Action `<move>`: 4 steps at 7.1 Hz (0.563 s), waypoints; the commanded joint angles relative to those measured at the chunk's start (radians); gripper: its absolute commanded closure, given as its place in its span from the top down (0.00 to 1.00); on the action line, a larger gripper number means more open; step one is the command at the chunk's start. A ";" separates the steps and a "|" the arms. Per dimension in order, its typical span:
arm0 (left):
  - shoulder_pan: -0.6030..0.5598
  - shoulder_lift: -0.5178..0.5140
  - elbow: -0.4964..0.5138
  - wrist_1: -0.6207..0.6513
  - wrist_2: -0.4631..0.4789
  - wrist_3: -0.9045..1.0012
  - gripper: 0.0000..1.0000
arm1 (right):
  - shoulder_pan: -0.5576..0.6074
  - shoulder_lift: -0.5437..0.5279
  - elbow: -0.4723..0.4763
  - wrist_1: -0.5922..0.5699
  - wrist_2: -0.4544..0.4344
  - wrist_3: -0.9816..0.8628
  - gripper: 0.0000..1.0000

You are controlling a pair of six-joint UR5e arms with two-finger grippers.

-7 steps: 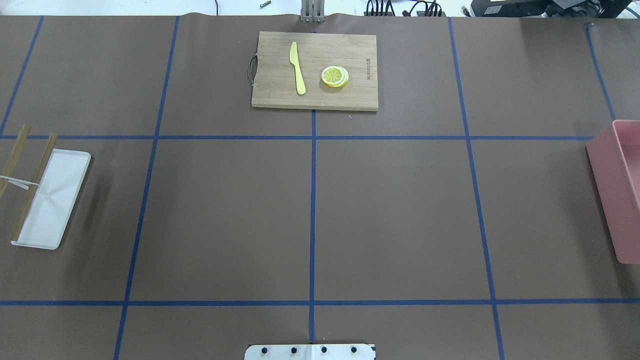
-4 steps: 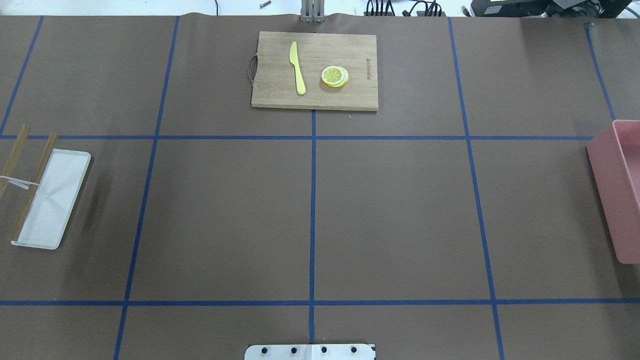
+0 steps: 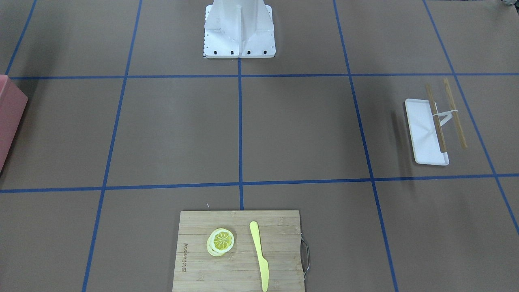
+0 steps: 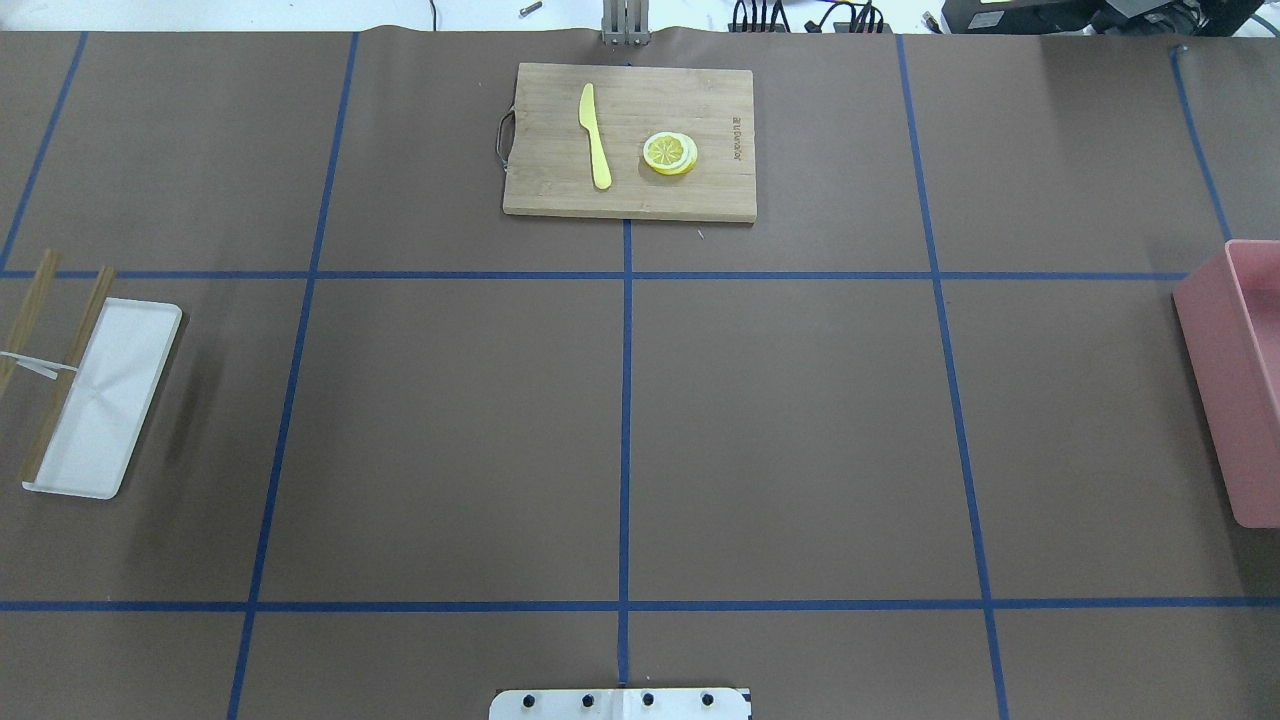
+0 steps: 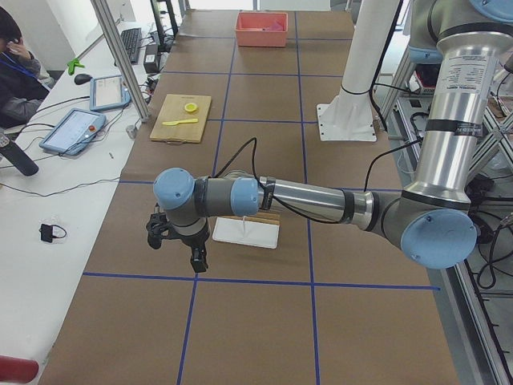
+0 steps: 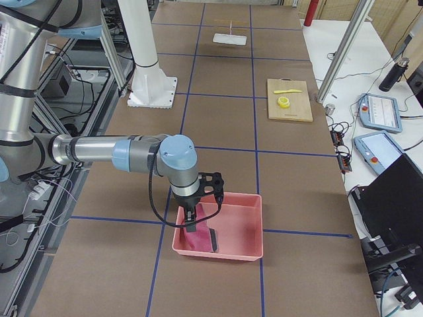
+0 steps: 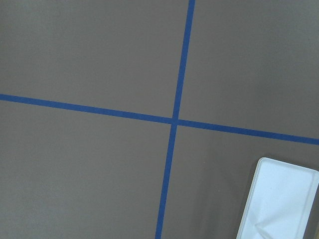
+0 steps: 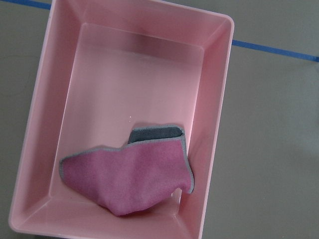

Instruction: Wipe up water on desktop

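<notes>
- The desktop (image 4: 800, 420) is brown, crossed by blue tape lines, and everything here sits on it; the board (image 4: 560, 195) lies at its far edge from the robot, on the middle line.
- On the board, a yellow knife (image 4: 596, 140) lies beside a lemon slice (image 4: 668, 153), not touching it.
- Well off to the robot's right of the board, and nearer the robot, stands a pink bin (image 8: 60, 74) with a pink, grey-edged cloth (image 8: 134, 177) crumpled at one end.
- The right gripper (image 6: 195, 221) hangs well above the bin; I can't tell whether it is clenched or released.
- Well off to the robot's left of the board sits a white tray (image 4: 110, 400) with wooden sticks (image 4: 70, 370) along it.
- The left gripper (image 5: 176, 253) hovers over the desktop just beside the tray; I can't tell its grip either.
</notes>
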State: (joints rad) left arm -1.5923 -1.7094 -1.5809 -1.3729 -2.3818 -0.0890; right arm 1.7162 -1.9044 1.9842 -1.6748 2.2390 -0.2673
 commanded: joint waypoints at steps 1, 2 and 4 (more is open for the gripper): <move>0.000 0.001 0.001 0.000 -0.001 0.000 0.99 | -0.032 0.063 -0.066 0.007 0.002 0.064 1.00; 0.000 0.001 0.004 0.000 0.001 0.000 0.99 | -0.093 0.079 -0.068 0.007 0.010 0.148 1.00; 0.000 0.019 -0.004 -0.003 0.001 0.003 0.99 | -0.147 0.088 -0.076 0.010 0.013 0.197 1.00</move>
State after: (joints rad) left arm -1.5923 -1.7040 -1.5785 -1.3735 -2.3810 -0.0883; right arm 1.6012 -1.8237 1.9166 -1.6662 2.2498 -0.0994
